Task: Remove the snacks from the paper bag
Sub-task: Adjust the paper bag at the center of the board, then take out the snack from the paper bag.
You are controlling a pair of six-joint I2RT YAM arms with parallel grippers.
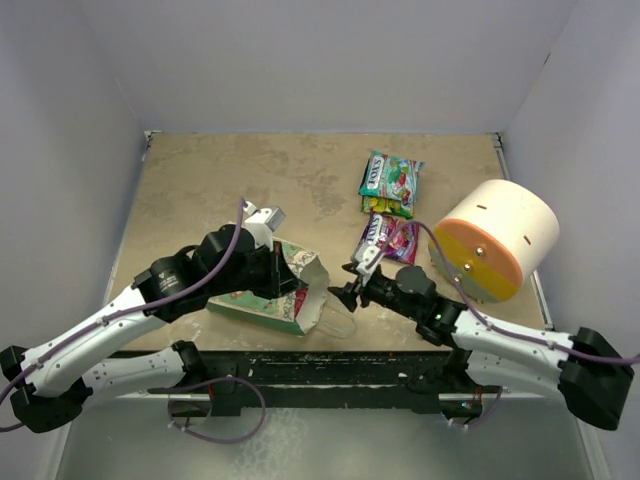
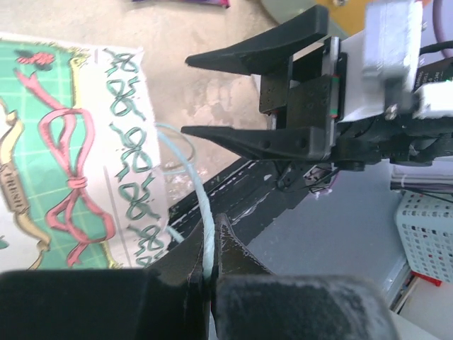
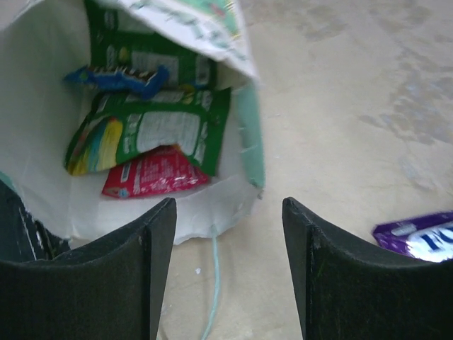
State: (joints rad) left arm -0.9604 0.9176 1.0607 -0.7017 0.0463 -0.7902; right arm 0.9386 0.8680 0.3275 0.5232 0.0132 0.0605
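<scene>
The paper bag [image 1: 290,308] lies on its side by the near edge of the surface, left of centre. Its long axis runs left to right and its mouth points at the right edge.

From above I count three snacks already out. Two overlapping green packets [image 1: 388,185] sit toward the far edge and one pink-purple packet [image 1: 388,238] sits just nearer, but the bag's inside is hidden from here.

The right wrist view looks straight into the mouth and shows four more: two green-backed packets [image 3: 170,127], a blue-edged one [image 3: 117,76] and a red one [image 3: 152,177].

The right end effector [image 3: 226,212] is spread wide at the bag's mouth with nothing between its jaws. The left wrist view shows the left end effector [image 2: 209,278], pinched tight on the pale string handle [image 2: 202,205].
</scene>
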